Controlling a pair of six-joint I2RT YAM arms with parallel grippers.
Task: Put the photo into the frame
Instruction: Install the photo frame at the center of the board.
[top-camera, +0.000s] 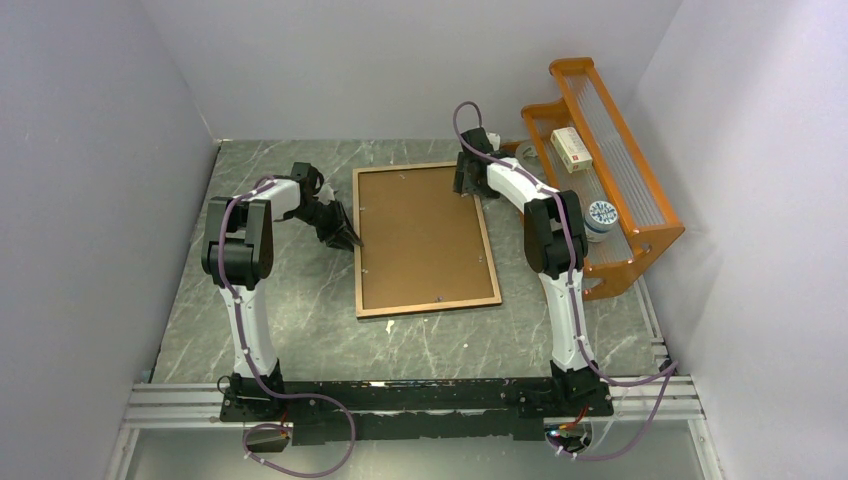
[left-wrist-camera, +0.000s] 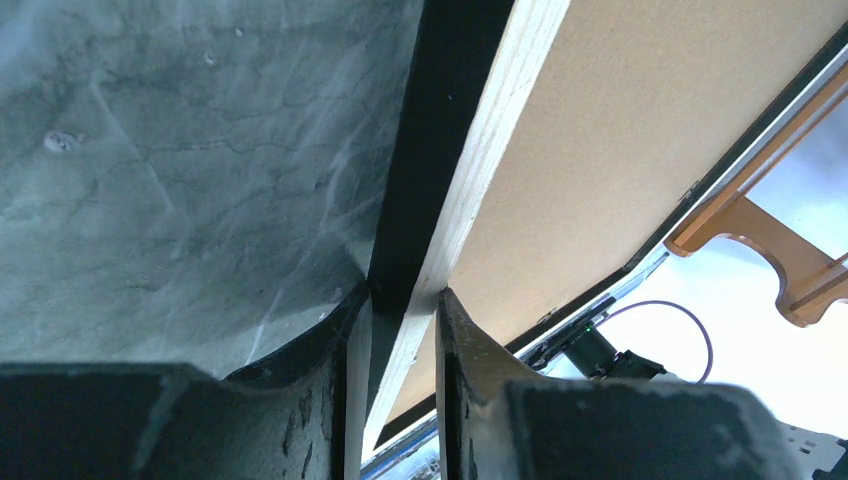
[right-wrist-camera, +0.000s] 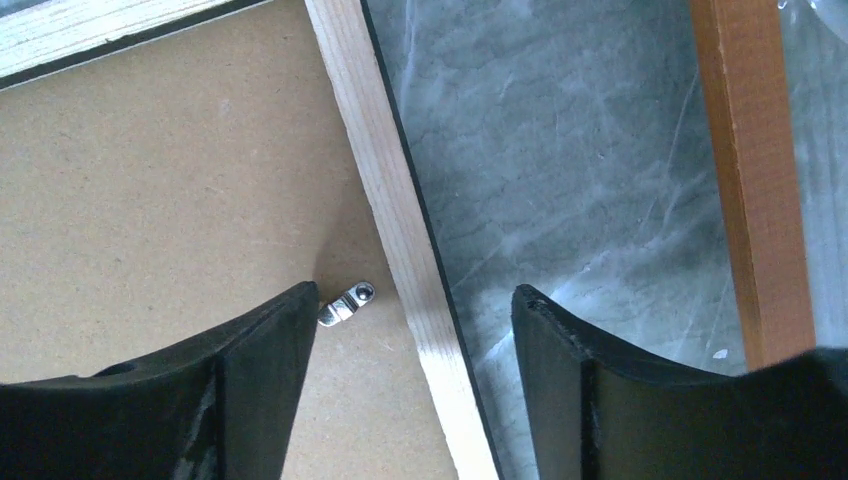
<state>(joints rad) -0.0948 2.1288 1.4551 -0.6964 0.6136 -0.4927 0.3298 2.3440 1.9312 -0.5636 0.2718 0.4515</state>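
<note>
The frame (top-camera: 430, 306) lies face down on the table, light wood back up, with the brown backing board (top-camera: 422, 236) sitting in it. The photo is not visible in any view. My left gripper (top-camera: 350, 240) is at the frame's left side; in the left wrist view it (left-wrist-camera: 403, 300) is shut on the frame's rail (left-wrist-camera: 480, 130), one finger on each side. My right gripper (top-camera: 470, 190) is at the frame's far right part. In the right wrist view it (right-wrist-camera: 415, 300) is open and straddles the right rail (right-wrist-camera: 370, 150). A small metal clip (right-wrist-camera: 345, 303) lies by its left finger.
An orange rack (top-camera: 610, 170) stands at the right, close to the frame's right edge, and also shows in the right wrist view (right-wrist-camera: 750, 180). It holds a small box (top-camera: 572, 148) and a round tin (top-camera: 600, 215). Walls close in the left, back and right.
</note>
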